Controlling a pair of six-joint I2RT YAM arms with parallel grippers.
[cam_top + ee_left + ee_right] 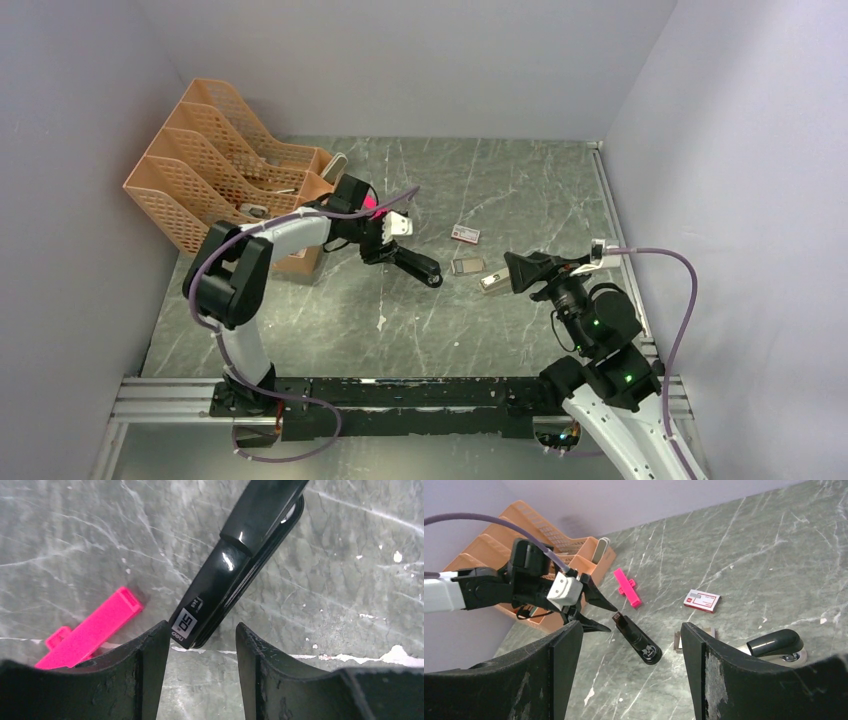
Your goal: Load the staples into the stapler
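Observation:
The black stapler (415, 264) lies closed on the marble table, also seen in the left wrist view (235, 565) and the right wrist view (636, 639). My left gripper (383, 247) is open, its fingertips (155, 645) on either side of the stapler's labelled rear end without gripping it. A small white box with red print (465, 234) lies to the right. A small grey tray (468, 266) lies below it; I cannot make out staple strips. My right gripper (515, 270) is open and empty, raised right of the tray.
A bright pink plastic piece (372, 205) lies behind the left gripper. An orange file rack (215, 170) stands at the back left. A black-and-silver object (774, 645) lies by the right gripper. Grey walls enclose the table.

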